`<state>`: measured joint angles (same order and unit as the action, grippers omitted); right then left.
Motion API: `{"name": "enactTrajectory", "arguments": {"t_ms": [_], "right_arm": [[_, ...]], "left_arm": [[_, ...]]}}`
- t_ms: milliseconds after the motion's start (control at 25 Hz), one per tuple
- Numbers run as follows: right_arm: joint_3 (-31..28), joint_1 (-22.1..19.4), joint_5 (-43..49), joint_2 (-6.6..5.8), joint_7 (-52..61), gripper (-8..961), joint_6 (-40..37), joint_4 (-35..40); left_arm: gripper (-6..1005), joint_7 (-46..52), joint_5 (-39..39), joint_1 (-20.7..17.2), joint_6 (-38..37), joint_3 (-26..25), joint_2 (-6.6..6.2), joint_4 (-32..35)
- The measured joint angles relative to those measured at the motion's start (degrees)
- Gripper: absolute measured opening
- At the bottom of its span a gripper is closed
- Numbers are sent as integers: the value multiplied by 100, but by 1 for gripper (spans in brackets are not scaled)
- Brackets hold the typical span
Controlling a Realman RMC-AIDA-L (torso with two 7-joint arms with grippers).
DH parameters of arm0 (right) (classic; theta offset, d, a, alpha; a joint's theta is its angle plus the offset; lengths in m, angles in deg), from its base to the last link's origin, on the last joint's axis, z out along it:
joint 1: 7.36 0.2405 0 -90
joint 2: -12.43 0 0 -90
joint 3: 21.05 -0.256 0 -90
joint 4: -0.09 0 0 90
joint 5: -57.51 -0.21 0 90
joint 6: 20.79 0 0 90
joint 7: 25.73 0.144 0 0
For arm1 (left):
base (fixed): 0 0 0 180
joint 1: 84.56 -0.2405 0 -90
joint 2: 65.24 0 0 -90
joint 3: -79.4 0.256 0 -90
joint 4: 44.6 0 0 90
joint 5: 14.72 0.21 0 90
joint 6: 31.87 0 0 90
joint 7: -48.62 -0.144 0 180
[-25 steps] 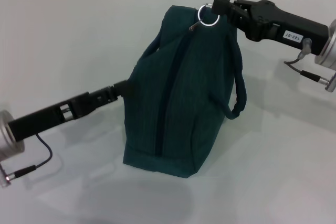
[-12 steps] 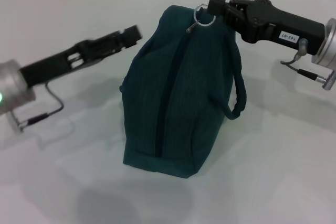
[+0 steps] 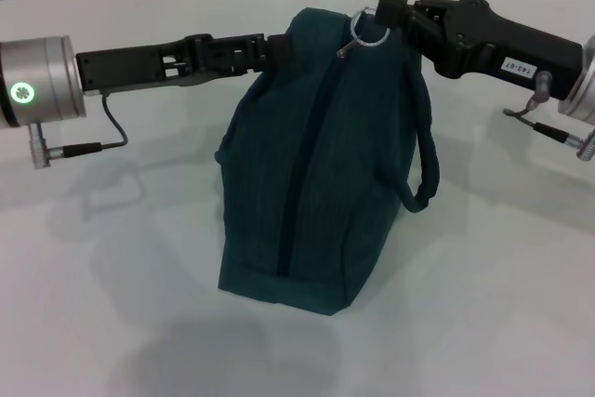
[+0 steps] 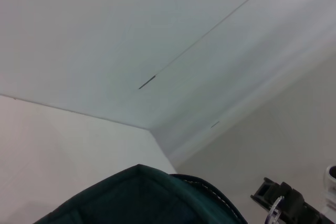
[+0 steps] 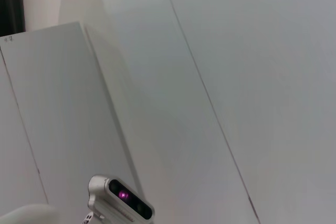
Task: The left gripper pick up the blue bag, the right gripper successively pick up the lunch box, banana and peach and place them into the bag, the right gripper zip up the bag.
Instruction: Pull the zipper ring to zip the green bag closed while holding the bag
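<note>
The blue bag [image 3: 344, 174] stands upright on the white table, its zip closed along the top and down the front. At the bag's top far corner, my right gripper [image 3: 383, 14] is shut on the silver zip ring [image 3: 373, 31]. My left gripper [image 3: 277, 48] reaches in level from the left and touches the bag's upper left edge. In the left wrist view the bag's top [image 4: 147, 198] fills the lower part, with the right gripper [image 4: 278, 208] and ring beyond it. Lunch box, banana and peach are out of view.
One loop handle [image 3: 425, 165] hangs down the bag's right side. White table [image 3: 139, 276] surrounds the bag, with a white wall behind. The right wrist view shows only wall panels and a small silver camera unit [image 5: 123, 199].
My left arm has moved away from the bag's lower left side, risen and swung in to its upper left edge. The right gripper nudged left with the ring, then back.
</note>
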<state>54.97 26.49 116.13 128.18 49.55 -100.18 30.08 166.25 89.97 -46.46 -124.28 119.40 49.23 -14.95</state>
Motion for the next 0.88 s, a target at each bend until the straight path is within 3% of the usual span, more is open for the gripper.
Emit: {"name": "enactTrajectory", "arguments": {"t_ms": [880], "right_arm": [[10, 38, -96, -17, -75, 8, -81, -29]], "left_arm": [[549, 33, 566, 269, 119, 37, 45, 52]]}}
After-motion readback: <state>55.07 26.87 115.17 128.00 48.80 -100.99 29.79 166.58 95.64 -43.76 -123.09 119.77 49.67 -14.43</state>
